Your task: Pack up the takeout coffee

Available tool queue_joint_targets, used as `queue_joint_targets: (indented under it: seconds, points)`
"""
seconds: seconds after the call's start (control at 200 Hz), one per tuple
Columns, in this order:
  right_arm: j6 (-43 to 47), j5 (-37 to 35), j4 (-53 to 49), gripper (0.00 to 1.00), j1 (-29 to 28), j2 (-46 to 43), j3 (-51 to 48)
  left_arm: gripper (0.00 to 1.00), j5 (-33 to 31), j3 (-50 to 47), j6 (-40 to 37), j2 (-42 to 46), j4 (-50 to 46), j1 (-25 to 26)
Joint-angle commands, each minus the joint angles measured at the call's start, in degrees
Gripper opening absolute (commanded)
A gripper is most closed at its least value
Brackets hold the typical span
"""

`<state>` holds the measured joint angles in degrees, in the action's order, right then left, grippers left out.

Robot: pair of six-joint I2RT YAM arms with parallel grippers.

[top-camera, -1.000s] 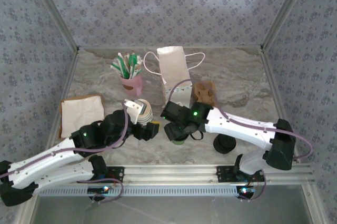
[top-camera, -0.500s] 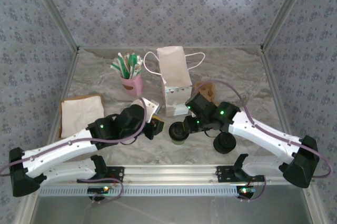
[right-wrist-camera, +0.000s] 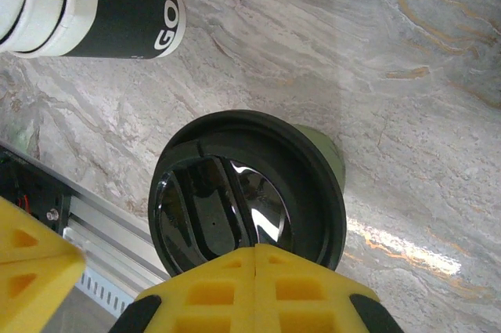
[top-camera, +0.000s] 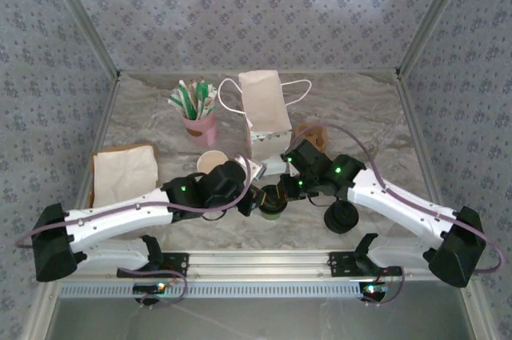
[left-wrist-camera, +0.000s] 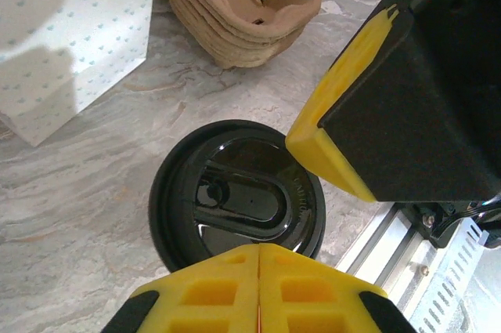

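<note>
The takeout coffee (top-camera: 273,207) is a small cup with an olive-green side and a round black lid (left-wrist-camera: 235,200). It stands upright on the marble table near the front middle. My left gripper (top-camera: 253,200) is shut just left of it, its closed yellow fingertips (left-wrist-camera: 258,248) above the lid's near rim. Shut as well, my right gripper (top-camera: 286,190) comes in from the right, and its joined tips (right-wrist-camera: 257,248) hang over the lid (right-wrist-camera: 246,192). Neither gripper holds anything. The white paper bag (top-camera: 265,110) stands behind the cup.
A stack of lidless cups (top-camera: 212,162) sits left of the coffee, a stack of black lids (top-camera: 342,217) to its right. Brown cup carriers (left-wrist-camera: 246,0) lie behind, a pink cup of stirrers (top-camera: 199,121) farther back, napkins (top-camera: 124,172) at left. The metal rail (top-camera: 264,264) edges the front.
Both grippers have shut. The left arm swung right from the cup stack to the coffee. The right gripper stayed over the cup.
</note>
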<state>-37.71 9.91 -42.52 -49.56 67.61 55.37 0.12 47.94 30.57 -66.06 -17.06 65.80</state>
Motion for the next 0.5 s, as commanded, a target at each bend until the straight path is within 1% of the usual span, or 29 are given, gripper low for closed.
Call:
queue_joint_targets:
  seconds: [0.0,0.225,0.39,0.495]
  points:
    - [0.37,0.57,0.23,0.03,0.38,0.63,-1.09,0.06,1.85,2.06,0.54,-2.05,2.48,0.49]
    - [0.49,0.98,1.96,0.04,0.58,1.42,-3.05,0.04,1.55,1.17,0.96,-5.2,2.66,0.51]
    - [0.36,-0.6,1.39,0.04,0.36,1.73,-3.6,0.0,1.37,-0.34,1.91,-6.96,2.82,0.5]
    - [0.11,-1.34,0.73,0.04,0.27,1.73,-3.86,0.0,1.47,-1.44,2.69,-7.07,3.34,0.55]
